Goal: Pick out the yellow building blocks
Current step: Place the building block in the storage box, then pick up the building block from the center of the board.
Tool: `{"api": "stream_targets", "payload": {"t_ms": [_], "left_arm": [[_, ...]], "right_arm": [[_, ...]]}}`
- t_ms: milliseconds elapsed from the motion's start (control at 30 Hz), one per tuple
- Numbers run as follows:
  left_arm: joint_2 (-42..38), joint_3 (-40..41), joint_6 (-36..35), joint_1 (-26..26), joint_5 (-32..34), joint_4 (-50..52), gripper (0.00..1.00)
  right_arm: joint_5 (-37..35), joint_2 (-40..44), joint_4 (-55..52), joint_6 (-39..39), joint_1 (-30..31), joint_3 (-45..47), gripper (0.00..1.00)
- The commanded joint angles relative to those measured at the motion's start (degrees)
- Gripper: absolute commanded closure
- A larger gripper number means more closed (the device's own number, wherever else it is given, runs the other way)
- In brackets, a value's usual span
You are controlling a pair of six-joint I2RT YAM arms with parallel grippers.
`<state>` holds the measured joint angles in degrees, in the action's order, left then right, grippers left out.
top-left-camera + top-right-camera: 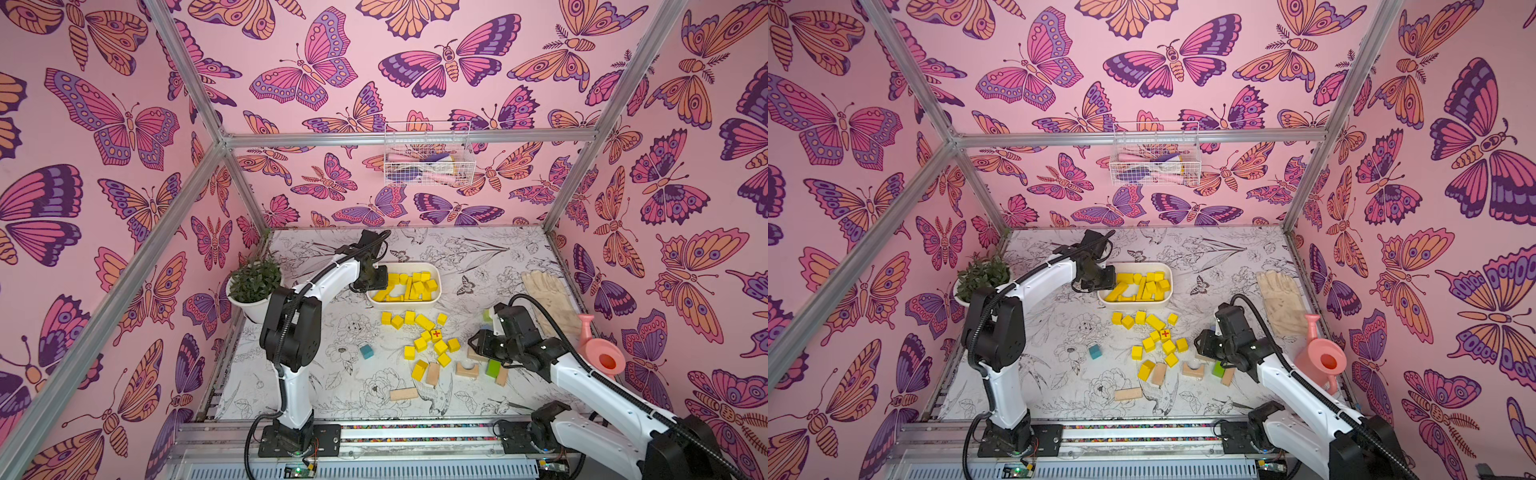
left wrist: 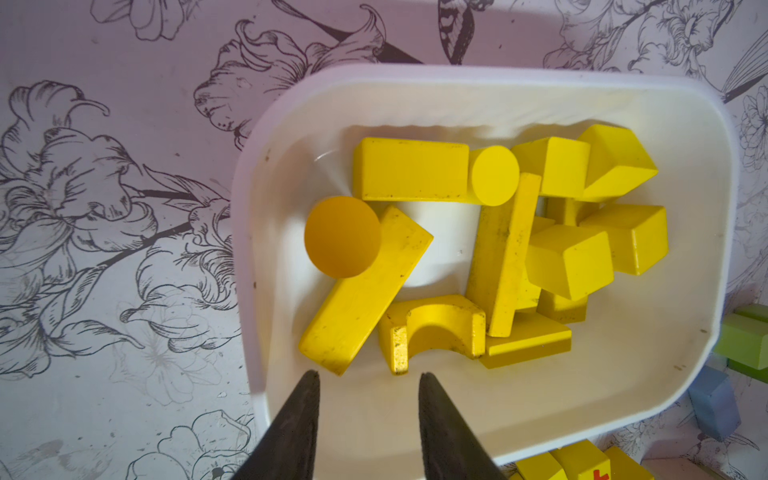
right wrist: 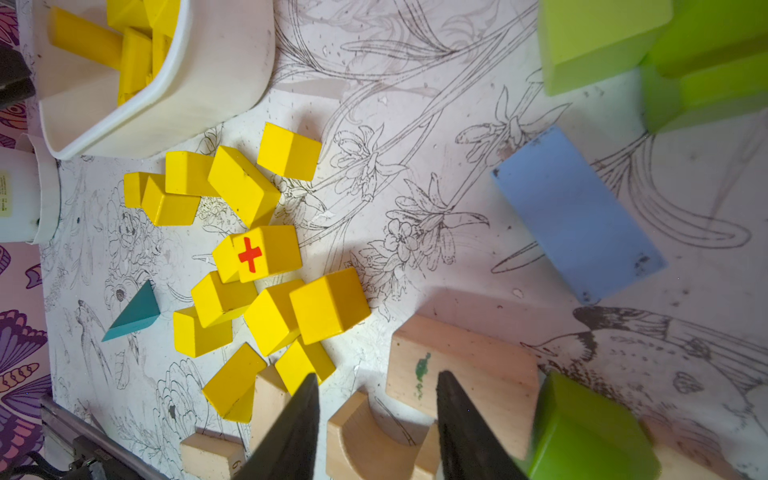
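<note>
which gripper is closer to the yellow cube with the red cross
Right. The right gripper hangs over tan blocks near the cross cube; the left gripper is farther off, above the white bin.

Yellow building blocks [image 1: 409, 286]: some in the tub, some loose.
Bars, cubes, an arch [image 2: 436, 328] and two cylinders [image 2: 343, 237] lie jumbled inside the white tub [image 1: 403, 306]. About a dozen cubes and short bars lie scattered just outside its robot-side wall, including the cube with a red cross [image 1: 436, 334].
</note>
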<state>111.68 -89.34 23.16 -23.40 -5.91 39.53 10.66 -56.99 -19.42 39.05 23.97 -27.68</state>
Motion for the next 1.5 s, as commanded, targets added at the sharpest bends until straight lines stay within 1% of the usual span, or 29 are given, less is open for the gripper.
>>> {"api": "stream_targets", "payload": {"t_ms": [0, 133, 233, 467, 633, 767, 933, 1167, 1267, 1300, 1467], "left_arm": [[1.0, -1.4, -0.5, -0.1, 1.2, 2.1, 0.59], [-0.5, -0.7, -0.2, -0.1, 0.5, 2.4, 0.60], [-3.4, 1.7, 0.4, -0.3, 0.2, 2.4, 0.60], [-13.1, 13.1, 2.4, -1.5, -1.3, -1.0, 0.60], [-17.3, 19.7, 2.4, -2.5, -2.2, -3.2, 0.60], [-18.7, 23.5, 1.9, -2.8, -2.7, -5.2, 0.60], [-20.0, 28.8, 1.4, -3.6, -3.6, -10.7, 0.57], [-21.7, 34.6, 2.2, -5.3, -2.3, -17.1, 0.55], [-23.6, 36.2, 2.5, -5.3, -1.8, -18.8, 0.54], [-23.9, 36.6, 2.5, -5.3, -1.8, -19.4, 0.51], [-22.6, 36.4, 2.6, -5.3, -2.0, -20.0, 0.47]], "right_arm": [[0.6, 0.5, 0.0, 0.4, -0.5, 0.5, 0.53], [0.6, 0.7, -0.1, 0.5, -0.7, 0.6, 0.53], [0.6, 0.7, -0.1, 0.5, -0.7, 0.6, 0.53], [1.0, -0.4, 0.3, 0.5, -0.9, 0.5, 0.52], [1.4, -1.7, 0.5, 0.3, -0.9, 0.1, 0.52], [1.4, -2.1, 0.6, 0.3, -1.0, 0.0, 0.51], [1.4, -2.2, 0.5, 0.4, -1.0, 0.0, 0.51], [1.4, -2.0, 0.0, 0.2, -1.1, -0.1, 0.50], [1.6, -2.2, 0.3, 0.2, -1.1, -0.2, 0.50], [1.7, -2.5, 0.3, 0.2, -1.0, -0.3, 0.50], [2.8, -4.8, -0.3, -0.7, -1.1, -1.6, 0.50]]}}
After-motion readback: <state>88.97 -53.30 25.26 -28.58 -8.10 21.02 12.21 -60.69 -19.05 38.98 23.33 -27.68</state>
